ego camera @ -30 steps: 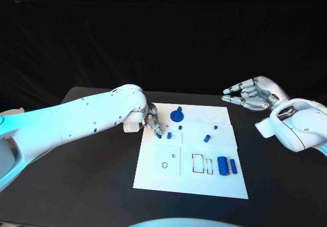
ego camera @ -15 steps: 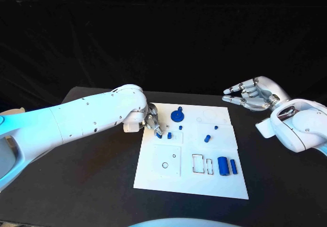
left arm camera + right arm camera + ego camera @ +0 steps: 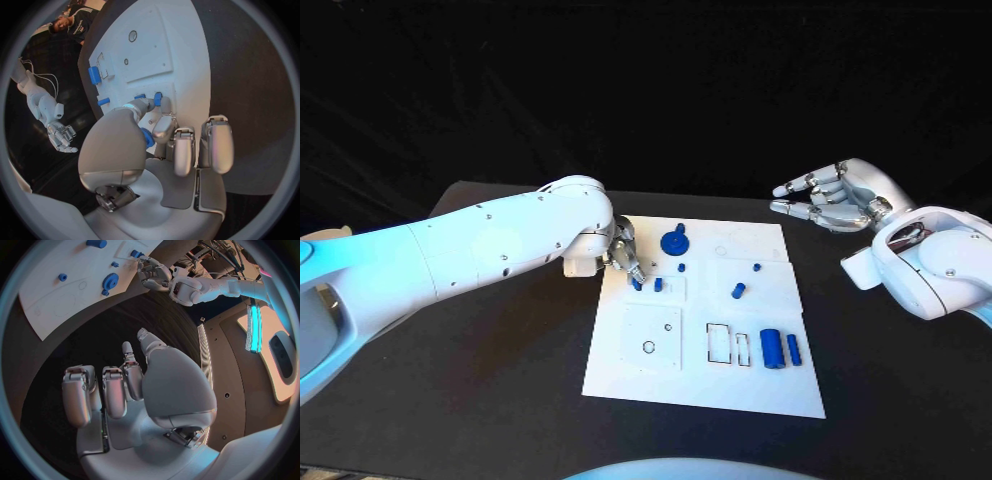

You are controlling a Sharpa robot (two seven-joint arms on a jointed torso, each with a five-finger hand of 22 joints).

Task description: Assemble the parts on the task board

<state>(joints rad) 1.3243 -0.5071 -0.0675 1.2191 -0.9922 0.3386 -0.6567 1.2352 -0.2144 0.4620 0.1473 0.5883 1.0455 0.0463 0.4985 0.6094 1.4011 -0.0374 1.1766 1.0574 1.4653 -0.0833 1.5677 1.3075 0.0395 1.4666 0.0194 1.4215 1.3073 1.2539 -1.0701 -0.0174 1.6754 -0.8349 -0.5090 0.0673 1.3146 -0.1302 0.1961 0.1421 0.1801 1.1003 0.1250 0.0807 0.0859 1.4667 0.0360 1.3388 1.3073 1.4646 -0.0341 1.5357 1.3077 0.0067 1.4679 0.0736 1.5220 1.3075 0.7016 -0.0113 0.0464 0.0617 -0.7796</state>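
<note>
The white task board [image 3: 711, 385] lies mid-table. My left hand [image 3: 620, 258] is low over its left edge, near the far end. It pinches a small blue part [image 3: 147, 137] between thumb and a finger, and its fingertips [image 3: 152, 107] reach down beside a blue peg [image 3: 636, 283]. A second peg [image 3: 658, 285] stands just right of it. A blue gear [image 3: 675, 243] sits at the far end, and two blue cylinders [image 3: 772, 350] lie at the near right. My right hand [image 3: 826, 203] hangs in the air beyond the board's far right corner, fingers loosely bent and apart, holding nothing.
More small blue pegs [image 3: 737, 292] stand in the board's middle right. Outlined slots [image 3: 718, 345] and a round hole [image 3: 648, 348] mark the near half. Black table [image 3: 502, 400] surrounds the board on all sides.
</note>
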